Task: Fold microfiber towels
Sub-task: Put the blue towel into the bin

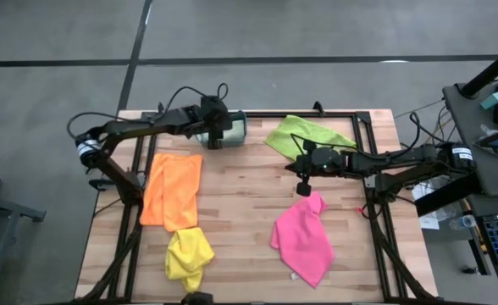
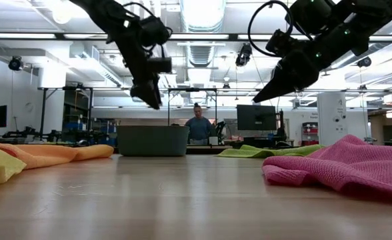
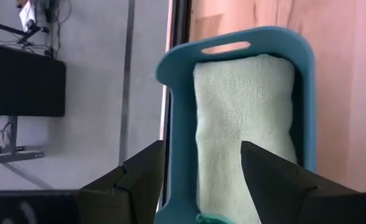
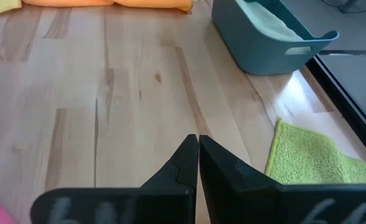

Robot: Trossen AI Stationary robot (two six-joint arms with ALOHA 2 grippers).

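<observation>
- High view: the left gripper [image 1: 213,135] hangs over the teal bin [image 1: 236,127] at the far edge of the table [image 1: 240,212], its fingers spread apart and holding nothing.
- Straight below those parted fingers [image 3: 139,180], the mint towel [image 3: 245,124] lies folded inside the bin, filling most of it; the wrist camera shows the bin's handle slot beyond the towel.
- From table height, that gripper [image 2: 153,97] sits well above the bin's rim [image 2: 153,140], not touching it.
- The right gripper [image 1: 303,188] hovers near the middle of the table, jaws pinched tight together with nothing between them.
- Its own wrist camera shows the closed fingertips [image 4: 197,155] over bare wood, clear of every cloth.
- The pink towel [image 1: 304,237] lies crumpled just beside and nearer the front edge than the right gripper, one corner reaching up close under it; whether they touch I cannot tell.
- The lime towel [image 1: 304,135] lies rumpled just behind the right gripper, at the far edge, partly under that arm.
- The orange towel [image 1: 173,191] is spread flat just in front of the left gripper, towards the table's front.
- The yellow towel [image 1: 188,254] is bunched at the front edge, touching the orange one's near corner, well apart from both grippers.
- A person [image 2: 199,127] stands in the room beyond the table, behind the bin.
</observation>
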